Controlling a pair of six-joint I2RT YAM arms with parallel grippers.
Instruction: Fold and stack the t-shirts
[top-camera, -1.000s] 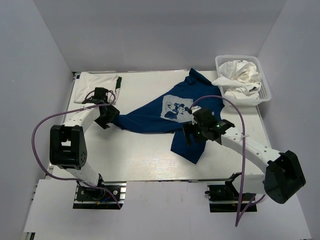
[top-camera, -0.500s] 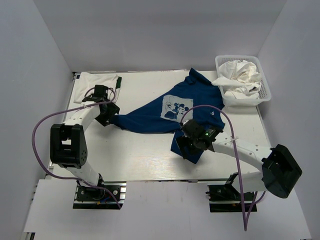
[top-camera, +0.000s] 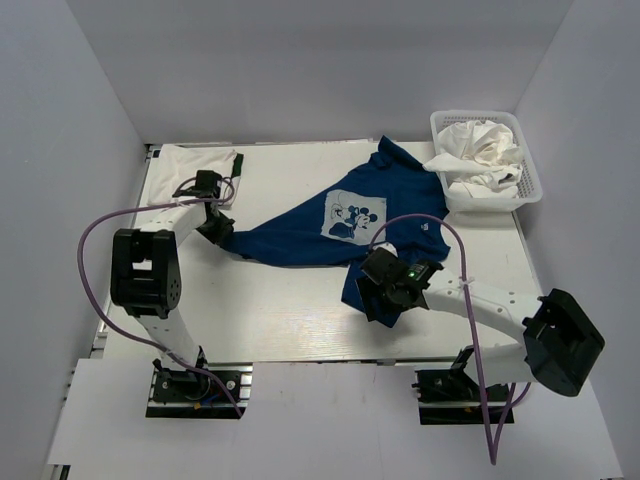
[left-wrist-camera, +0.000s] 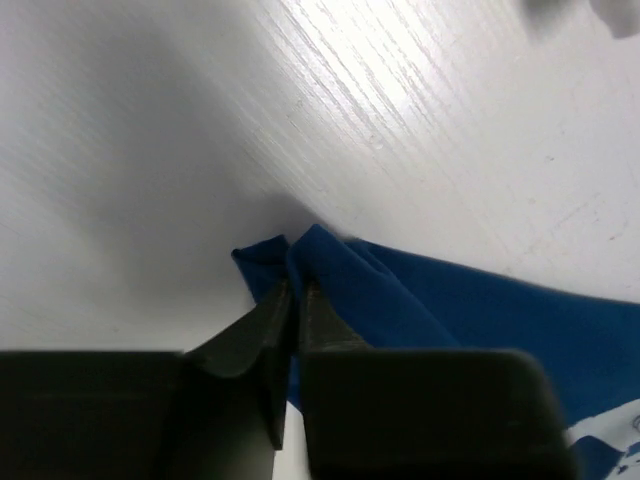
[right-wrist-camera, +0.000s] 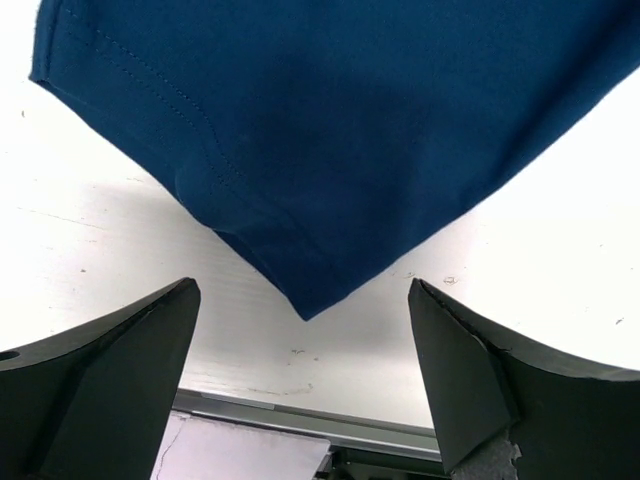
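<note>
I had the blue shirt (top-camera: 330, 235) lying rumpled and unfolded on the desk (top-camera: 280, 310), my left hand (top-camera: 225, 232) pinching its tip, right hand (top-camera: 378, 292) wide above its near corner, whites (top-camera: 480, 150) heaped in the basket (top-camera: 530, 190).

This looks like a robotics lab test cell. A white table (top-camera: 300, 320) is boxed in on three sides by plain pale walls (top-camera: 320, 70). Two black-and-white arms, the left arm (top-camera: 145, 280) and the right arm (top-camera: 490, 303), are bolted to metal mounts (top-camera: 195, 385) at the near edge, and purple cables (top-camera: 84, 262) loop loosely along them. The laundry reads as test props: a blue shirt (top-camera: 300, 235) lies spread on the table, a white shirt (top-camera: 195, 160) lies folded at the far left, and a plastic basket (top-camera: 533, 180) of white shirts (top-camera: 480, 145) sits at the far right.
</note>
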